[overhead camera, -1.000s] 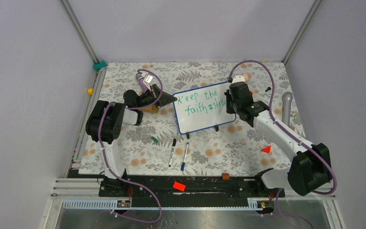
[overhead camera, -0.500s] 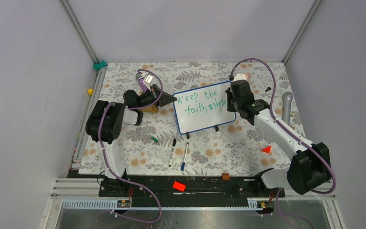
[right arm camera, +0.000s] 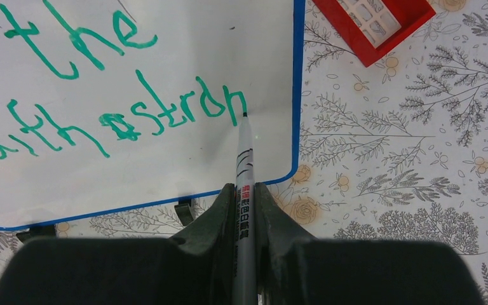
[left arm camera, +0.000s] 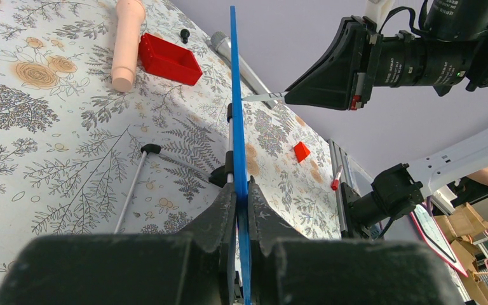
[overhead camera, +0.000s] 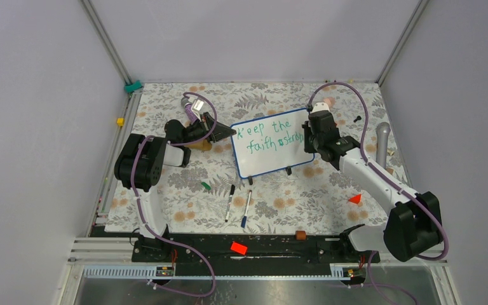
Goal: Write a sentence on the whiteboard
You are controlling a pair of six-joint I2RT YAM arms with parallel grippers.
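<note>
Top: high overhead. Wrists: close, sharing whiteboard [right arm camera: 184, 57]; left apparently edge-on.

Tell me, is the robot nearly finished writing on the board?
Nearly. The sentence reads "Keep the faith stron" in green. The right gripper holds the marker tip at the n; the left gripper clamps the whiteboard edge. Probably only a final g is left.
</note>
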